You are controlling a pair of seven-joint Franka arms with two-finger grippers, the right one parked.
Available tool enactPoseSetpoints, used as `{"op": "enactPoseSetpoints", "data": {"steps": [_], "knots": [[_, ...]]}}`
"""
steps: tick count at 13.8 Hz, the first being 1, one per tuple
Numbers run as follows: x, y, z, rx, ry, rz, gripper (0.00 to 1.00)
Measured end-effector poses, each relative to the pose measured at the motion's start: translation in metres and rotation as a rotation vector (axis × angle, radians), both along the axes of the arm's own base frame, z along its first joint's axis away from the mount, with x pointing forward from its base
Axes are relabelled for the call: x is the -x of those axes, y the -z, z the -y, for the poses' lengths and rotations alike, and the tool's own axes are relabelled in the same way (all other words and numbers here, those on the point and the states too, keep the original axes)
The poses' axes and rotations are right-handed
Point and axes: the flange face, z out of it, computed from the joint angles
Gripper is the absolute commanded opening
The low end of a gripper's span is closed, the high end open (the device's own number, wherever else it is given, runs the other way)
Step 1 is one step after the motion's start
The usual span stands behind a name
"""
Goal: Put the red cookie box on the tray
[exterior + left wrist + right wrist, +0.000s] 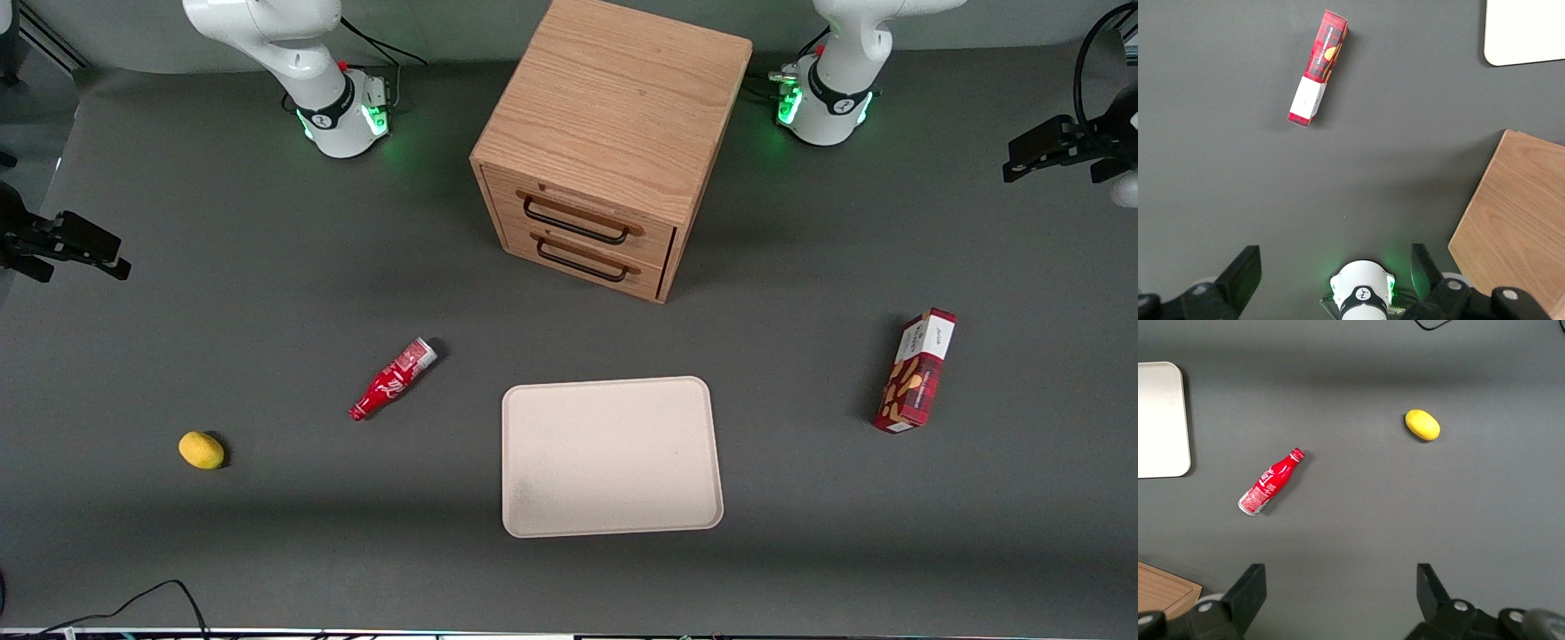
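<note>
**Box lies clear of the tray, end effector raised and released**

The red cookie box (916,371) lies flat on the desk (267,293) toward the working arm's end, well apart from the tray (612,456), which sits nearer the middle with nothing on it. The end effector (1335,272) hangs high above the desk near its own arm's base, its two fingers (1241,270) spread wide and grasping nothing.

The relation that matters: seen from the wrist camera, the box lies straight out ahead of the spread fingers, with bare desk in between. Its long axis runs roughly away from the arm base, slightly tilted, white end panel toward the base and the biscuit-picture end pointing away. The fingers' opening line runs across that axis, so a grasp over the narrow sides looks workable with little wrist turn. The wooden drawer cabinet (613,142) stands to one side of the path to the tray.
</note>
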Motion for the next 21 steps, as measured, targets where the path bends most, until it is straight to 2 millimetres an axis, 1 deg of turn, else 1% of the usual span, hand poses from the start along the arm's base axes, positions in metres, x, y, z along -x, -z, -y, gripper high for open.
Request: {"op": "enactPoseSetpoints", "data": {"steps": [6, 14, 21], "knots": [[0.002, 0.001, 0.001, -0.003, 0.001, -0.015, 1.00], [0.004, 0.000, -0.010, -0.001, -0.022, -0.020, 1.00], [0.005, 0.000, -0.010, 0.000, -0.023, -0.027, 1.00]]}}
